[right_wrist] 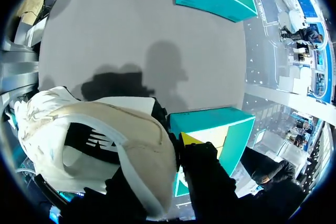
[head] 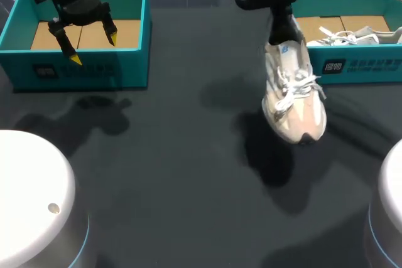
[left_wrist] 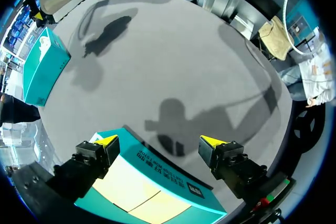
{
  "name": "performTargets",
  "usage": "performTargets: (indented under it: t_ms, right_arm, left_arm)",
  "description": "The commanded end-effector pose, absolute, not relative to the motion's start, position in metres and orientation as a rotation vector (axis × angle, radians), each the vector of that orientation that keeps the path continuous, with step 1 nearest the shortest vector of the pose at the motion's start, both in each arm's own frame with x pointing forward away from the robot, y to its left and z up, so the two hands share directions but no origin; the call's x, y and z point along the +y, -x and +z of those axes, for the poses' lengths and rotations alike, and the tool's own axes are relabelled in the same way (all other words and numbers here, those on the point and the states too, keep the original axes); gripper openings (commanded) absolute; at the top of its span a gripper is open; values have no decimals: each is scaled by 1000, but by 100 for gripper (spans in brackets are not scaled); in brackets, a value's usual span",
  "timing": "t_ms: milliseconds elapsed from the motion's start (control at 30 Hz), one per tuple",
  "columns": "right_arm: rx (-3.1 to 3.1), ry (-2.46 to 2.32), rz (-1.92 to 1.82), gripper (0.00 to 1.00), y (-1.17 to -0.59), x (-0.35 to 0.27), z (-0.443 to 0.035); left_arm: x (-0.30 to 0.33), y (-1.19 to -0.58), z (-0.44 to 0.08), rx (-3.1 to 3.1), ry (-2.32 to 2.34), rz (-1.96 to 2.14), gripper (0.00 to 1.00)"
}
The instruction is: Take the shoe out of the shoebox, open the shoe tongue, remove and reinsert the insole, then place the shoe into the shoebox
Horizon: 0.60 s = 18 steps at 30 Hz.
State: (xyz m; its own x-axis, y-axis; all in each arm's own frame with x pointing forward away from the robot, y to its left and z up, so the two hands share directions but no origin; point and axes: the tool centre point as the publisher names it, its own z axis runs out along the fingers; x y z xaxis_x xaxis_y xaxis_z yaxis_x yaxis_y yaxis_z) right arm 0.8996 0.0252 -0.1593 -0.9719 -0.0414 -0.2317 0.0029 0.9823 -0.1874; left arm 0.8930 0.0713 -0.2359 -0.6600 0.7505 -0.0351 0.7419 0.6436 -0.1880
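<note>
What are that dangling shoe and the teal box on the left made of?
The shoe: seemingly soft fabric with matte beige, suede-like panels, woven white laces, and a dark, probably rubber sole tip. The teal box: apparently cardboard, smooth printed walls, plain brown floor flaps meeting at a seam.

A dark grey matte table (head: 157, 174) spreads wide, with soft shadows (head: 270, 161) lying across it.
</note>
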Motion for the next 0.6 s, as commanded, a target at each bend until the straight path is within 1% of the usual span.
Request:
performTargets:
  t_ms: [33, 367, 600]
  right_arm:
    - [2915, 47, -260, 0, -926, -22, -144]
    - [2894, 86, -267, 0, -991, -114, -121]
    - [2894, 87, -261, 0, -1034, -188, -115]
  left_arm:
    - [71, -893, -236, -2806, 1275, 284, 100]
    - [71, -893, -236, -2806, 1275, 284, 100]
    - [71, -893, -236, -2806, 1275, 284, 100]
